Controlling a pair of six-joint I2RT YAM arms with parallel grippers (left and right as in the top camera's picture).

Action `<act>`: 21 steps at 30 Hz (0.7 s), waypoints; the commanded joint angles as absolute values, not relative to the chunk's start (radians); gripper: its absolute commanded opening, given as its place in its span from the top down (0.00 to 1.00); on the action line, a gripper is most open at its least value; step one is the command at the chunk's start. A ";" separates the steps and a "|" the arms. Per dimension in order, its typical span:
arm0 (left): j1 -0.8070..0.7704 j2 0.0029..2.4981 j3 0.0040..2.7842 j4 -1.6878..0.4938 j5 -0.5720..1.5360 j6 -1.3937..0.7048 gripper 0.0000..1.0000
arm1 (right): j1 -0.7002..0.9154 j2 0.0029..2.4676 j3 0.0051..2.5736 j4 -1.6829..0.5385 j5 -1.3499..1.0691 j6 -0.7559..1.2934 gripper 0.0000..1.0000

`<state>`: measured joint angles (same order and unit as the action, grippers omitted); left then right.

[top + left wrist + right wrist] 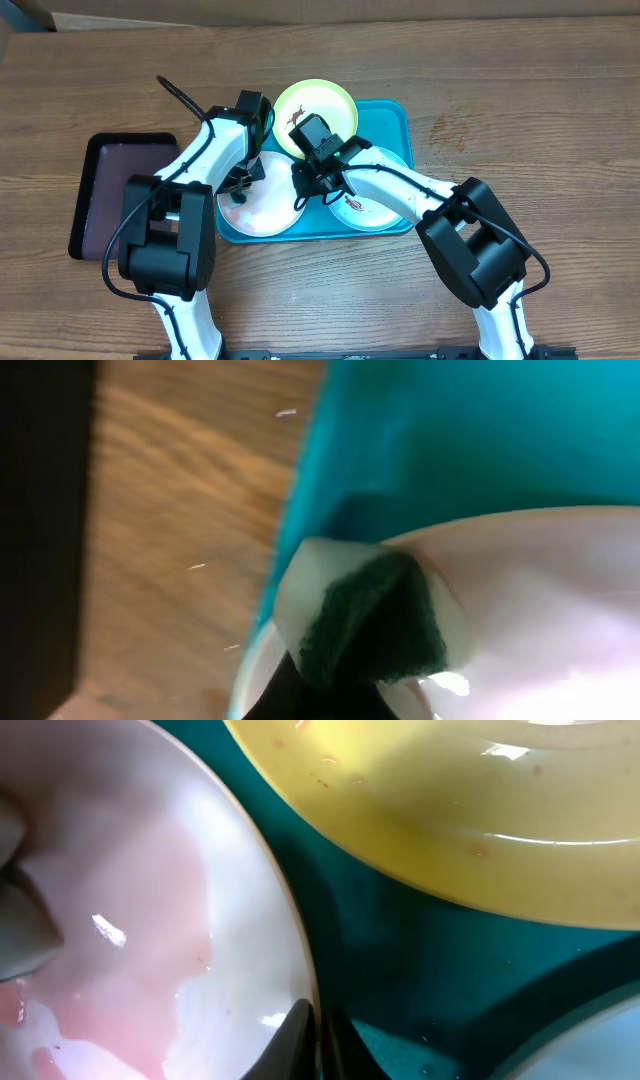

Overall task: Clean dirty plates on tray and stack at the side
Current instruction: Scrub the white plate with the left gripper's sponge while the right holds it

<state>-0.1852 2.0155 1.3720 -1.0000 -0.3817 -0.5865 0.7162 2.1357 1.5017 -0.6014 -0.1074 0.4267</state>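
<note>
Round white plastic plate [268,214]: light, stiff, wet-slick; hold its rim.
Left end effector [239,191]: pinches green sponge [375,622].
Right end effector [318,1036]: apparently pinches rim.

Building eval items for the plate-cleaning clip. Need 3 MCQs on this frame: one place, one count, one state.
1. Where is the black tray relative to the turquoise tray?
A. on the table to its left
B. on the table to its right
C. stacked on it

2. How many plates rest on the turquoise tray?
A. one
B. two
C. three

3. What does the left gripper hold?
A. nothing
B. a green sponge
C. a cup

Answers:
1. A: overhead shows it on the robot's left side.
2. C: white plate, yellow-green plate and light blue plate.
3. B: the left wrist view shows the sponge at its fingers, over the white plate.
</note>
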 commanded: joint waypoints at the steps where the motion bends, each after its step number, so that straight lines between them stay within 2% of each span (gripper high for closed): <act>1: -0.163 2.033 1.433 -1.053 -0.566 -0.644 0.96 | 0.709 2.144 1.497 -0.617 -0.068 0.426 0.95; 6: -0.164 2.033 1.562 -1.174 -0.426 -0.641 0.95 | 0.709 2.144 1.497 -0.617 -0.068 0.426 0.95; 13: -0.165 2.033 1.555 -1.098 0.149 -0.288 0.96 | 0.709 2.144 1.497 -0.614 -0.068 0.426 0.95; 21: -0.176 2.033 1.430 -1.045 0.231 -0.269 0.96 | 0.709 2.144 1.497 -0.610 -0.068 0.426 0.95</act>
